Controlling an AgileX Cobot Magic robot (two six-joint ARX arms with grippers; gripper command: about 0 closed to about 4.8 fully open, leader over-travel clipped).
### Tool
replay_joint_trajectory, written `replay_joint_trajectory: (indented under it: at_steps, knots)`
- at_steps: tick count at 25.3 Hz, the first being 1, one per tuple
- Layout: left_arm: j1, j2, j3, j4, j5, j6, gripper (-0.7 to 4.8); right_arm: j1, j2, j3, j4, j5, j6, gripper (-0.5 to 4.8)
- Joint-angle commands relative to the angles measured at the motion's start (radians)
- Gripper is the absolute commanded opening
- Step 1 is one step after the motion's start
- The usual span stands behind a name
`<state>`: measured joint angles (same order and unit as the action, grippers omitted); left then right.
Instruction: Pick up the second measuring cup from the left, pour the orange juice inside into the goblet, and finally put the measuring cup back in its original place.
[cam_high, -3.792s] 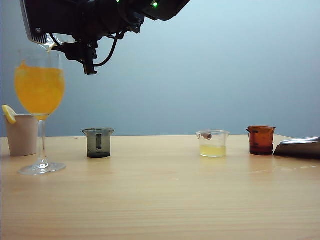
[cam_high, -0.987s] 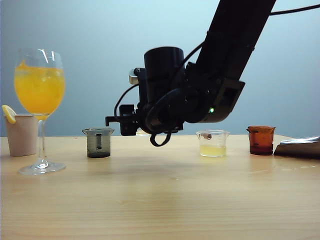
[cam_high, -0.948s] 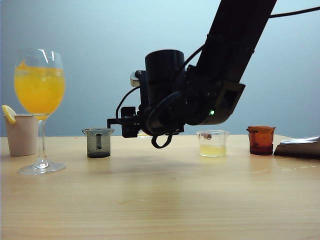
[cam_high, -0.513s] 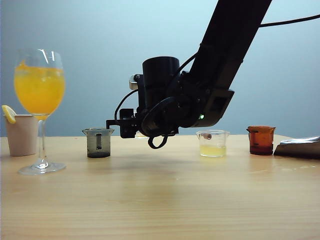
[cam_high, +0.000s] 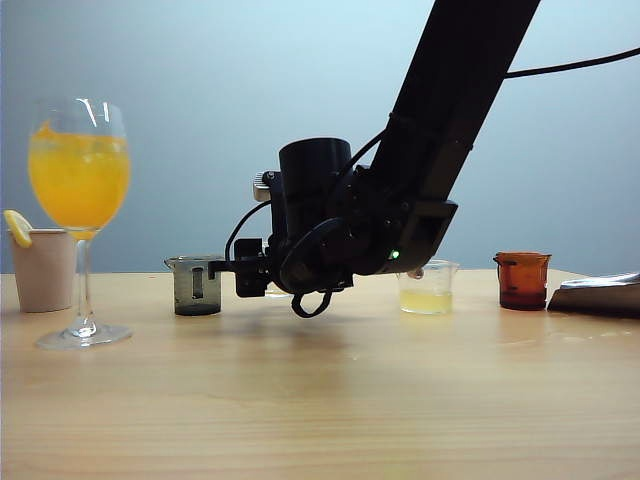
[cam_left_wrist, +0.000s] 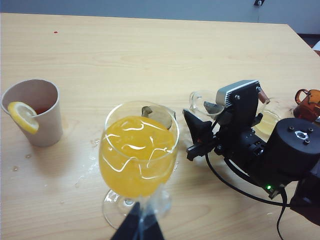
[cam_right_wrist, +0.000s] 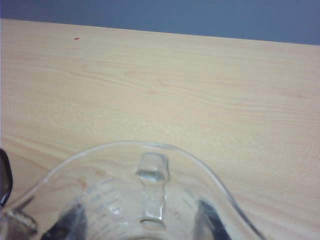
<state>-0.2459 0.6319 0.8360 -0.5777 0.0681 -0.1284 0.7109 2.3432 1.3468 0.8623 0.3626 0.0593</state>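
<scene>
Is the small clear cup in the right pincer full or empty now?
Empty: the cup in the right pincer looks clear, without orange juice.

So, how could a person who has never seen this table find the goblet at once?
Look at the left end of the wooden table, beside the beige paper cup with a lemon slice. The goblet stands there, a tall stemmed glass. It alone is full of orange juice and rises far above the short cups.

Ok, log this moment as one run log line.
stage: returning cup | right gripper: holds empty measuring cup low over table | goblet: orange juice inside | left gripper: high over table
</scene>
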Motion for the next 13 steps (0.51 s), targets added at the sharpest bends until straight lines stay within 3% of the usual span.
replay_joint_trajectory:
  at_steps: [1,6,10,13]
  knots:
    - [0.000,-0.002,0.008,0.010,0.004,-0.003,-0.05,-0.002,0.001,0.004,0.008,-0.004,0.054,-0.01]
    - [0.000,-0.002,0.008,0.010,0.004,-0.003,-0.05,-0.011,0.010,0.004,-0.001,-0.026,0.076,0.01]
    - [0.000,-0.002,0.008,0.010,0.004,-0.003,-0.05,-0.012,0.014,0.004,-0.001,-0.026,0.076,0.83]
    - [0.000,-0.002,0.008,0.010,0.004,-0.003,-0.05,-0.012,0.014,0.004,-0.008,-0.026,0.076,0.86]
